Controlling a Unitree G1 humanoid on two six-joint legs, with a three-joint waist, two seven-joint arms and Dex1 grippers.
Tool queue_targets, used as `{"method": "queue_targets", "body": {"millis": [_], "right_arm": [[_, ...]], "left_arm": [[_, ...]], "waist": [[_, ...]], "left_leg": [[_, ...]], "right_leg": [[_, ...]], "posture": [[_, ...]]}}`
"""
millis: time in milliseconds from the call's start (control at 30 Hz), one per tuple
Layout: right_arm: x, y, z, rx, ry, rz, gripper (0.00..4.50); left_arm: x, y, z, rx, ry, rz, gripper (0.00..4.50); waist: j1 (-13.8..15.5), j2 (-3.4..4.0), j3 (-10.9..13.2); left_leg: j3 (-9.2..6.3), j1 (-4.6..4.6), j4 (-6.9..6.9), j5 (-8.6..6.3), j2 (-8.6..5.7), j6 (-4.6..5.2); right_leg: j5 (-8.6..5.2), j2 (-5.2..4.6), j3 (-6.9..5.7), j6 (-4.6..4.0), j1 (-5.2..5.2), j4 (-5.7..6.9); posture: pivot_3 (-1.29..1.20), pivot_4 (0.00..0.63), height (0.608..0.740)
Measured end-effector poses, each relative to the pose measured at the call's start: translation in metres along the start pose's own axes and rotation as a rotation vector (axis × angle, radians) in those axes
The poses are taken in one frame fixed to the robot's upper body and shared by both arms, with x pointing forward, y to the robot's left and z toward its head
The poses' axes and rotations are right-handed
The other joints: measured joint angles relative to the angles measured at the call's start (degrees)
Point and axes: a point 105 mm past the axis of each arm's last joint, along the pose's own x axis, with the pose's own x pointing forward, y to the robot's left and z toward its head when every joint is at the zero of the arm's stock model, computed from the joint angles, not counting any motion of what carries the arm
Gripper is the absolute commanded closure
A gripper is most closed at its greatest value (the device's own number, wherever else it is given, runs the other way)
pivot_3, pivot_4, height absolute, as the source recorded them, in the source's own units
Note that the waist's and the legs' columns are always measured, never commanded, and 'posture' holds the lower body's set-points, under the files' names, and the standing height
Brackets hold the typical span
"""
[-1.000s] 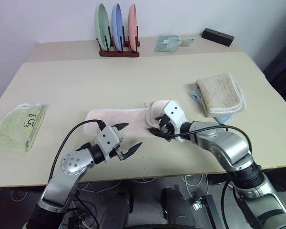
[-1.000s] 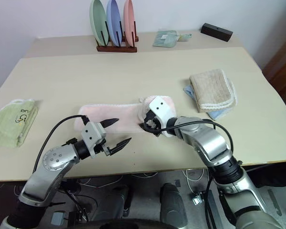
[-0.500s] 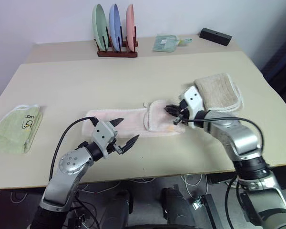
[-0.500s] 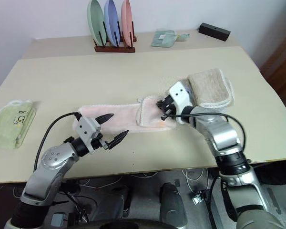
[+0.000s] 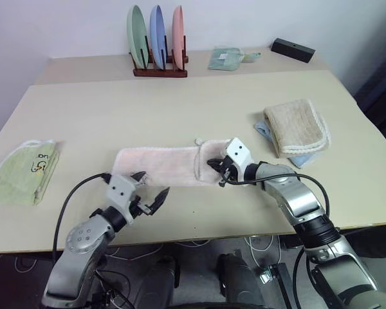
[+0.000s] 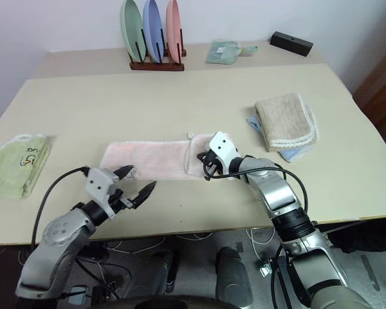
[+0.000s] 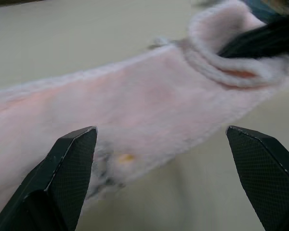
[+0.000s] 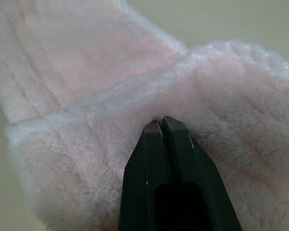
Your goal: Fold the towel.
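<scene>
The pale pink towel [image 5: 157, 164] lies as a long strip across the middle of the table, and its right end is doubled over into a thick fold [image 8: 221, 82]. My right gripper [image 5: 215, 168] rests on that fold. In the right wrist view its two black fingertips [image 8: 154, 132] are pressed together with their tips sunk in the pink pile. My left gripper [image 5: 153, 183] hovers open just in front of the towel's left half, near the front edge. Its fingers [image 7: 72, 168] are spread wide, with the towel [image 7: 135, 96] lying beyond them.
A folded green towel [image 5: 22, 172] lies at the far left. A folded beige towel [image 5: 297, 125] sits on a blue cloth at the right. At the back stand a rack of three plates [image 5: 157, 38], a small green cloth [image 5: 228, 58] and a black box [image 5: 293, 49].
My right gripper has come back left from beside the beige towel onto the towel's doubled right end. My left gripper has dropped toward the front edge and to the left, still open.
</scene>
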Motion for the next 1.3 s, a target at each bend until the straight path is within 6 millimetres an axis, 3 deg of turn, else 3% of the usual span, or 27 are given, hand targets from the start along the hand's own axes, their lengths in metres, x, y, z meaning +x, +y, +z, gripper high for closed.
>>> {"method": "queue_targets", "body": {"millis": [100, 200, 400, 533, 633, 1033, 1133, 1300], "right_arm": [[-0.013, -0.012, 0.029, -0.085, -0.075, 0.004, 1.74], [-0.017, -0.009, 0.052, -0.136, -0.140, 0.036, 0.09], [-0.017, -0.005, 0.052, -0.135, -0.141, 0.064, 0.03], [-0.013, 0.015, 0.055, -0.178, -0.155, 0.144, 0.03], [-0.010, 0.028, 0.058, -0.198, -0.174, 0.188, 0.03], [-0.014, 0.032, 0.058, -0.209, -0.177, 0.163, 0.03], [-0.014, 0.032, 0.059, -0.217, -0.180, 0.156, 0.00], [-0.013, 0.032, 0.059, -0.221, -0.179, 0.150, 0.00]], "left_arm": [[-0.018, 0.013, -0.006, -0.181, 0.008, 0.129, 0.00], [-0.023, 0.014, -0.003, -0.267, 0.004, 0.165, 0.00], [-0.024, 0.013, -0.002, -0.314, 0.012, 0.172, 0.00], [-0.012, 0.037, -0.009, -0.731, -0.089, 0.387, 0.00], [-0.003, 0.045, -0.006, -0.860, -0.104, 0.432, 0.00], [0.014, 0.046, 0.003, -0.956, -0.071, 0.395, 0.00], [0.018, 0.047, 0.004, -0.968, -0.062, 0.397, 0.77], [0.026, 0.042, -0.004, -0.988, -0.015, 0.393, 3.22]], "waist": [[0.0, -0.02, 0.0], [0.2, -0.05, 0.0], [0.2, -0.06, 0.0], [0.4, -0.10, 0.0], [0.5, -0.08, -0.1], [1.7, -0.01, -0.1], [1.7, -0.01, -0.2], [1.6, -0.04, -0.1]], "left_leg": [[-0.01, 0.00, 0.02, 0.00, 0.00, 0.00], [-0.03, 0.01, 0.04, 0.00, 0.00, 0.00], [-0.01, -0.01, 0.03, 0.00, -0.04, 0.00], [-0.13, 0.00, 0.08, 0.00, 0.01, -0.01], [-0.13, 0.04, 0.08, 0.03, -0.06, -0.05], [-0.08, 0.07, 0.11, 0.03, -0.15, -0.06], [-0.09, 0.07, 0.09, 0.03, -0.17, -0.06], [-0.09, 0.04, 0.07, 0.03, -0.17, -0.06]], "right_leg": [[0.00, 0.03, -0.03, 0.00, 0.00, 0.02], [-0.01, 0.05, -0.05, -0.01, 0.05, 0.03], [-0.01, 0.02, -0.03, -0.04, 0.08, -0.11], [0.01, 0.01, -0.12, -0.01, 0.12, -0.09], [0.01, 0.01, -0.12, -0.01, 0.19, -0.05], [0.00, 0.01, -0.06, -0.08, 0.28, -0.13], [0.01, 0.00, -0.07, -0.08, 0.32, -0.21], [0.02, 0.01, -0.08, -0.07, 0.32, -0.32]], "posture": [[0.00, 0.150, 0.740], [0.00, 0.150, 0.740], [0.00, 0.150, 0.740], [0.00, 0.150, 0.740], [0.00, 0.150, 0.740], [0.00, 0.150, 0.740], [0.00, 0.150, 0.740], [0.00, 0.150, 0.740]]}}
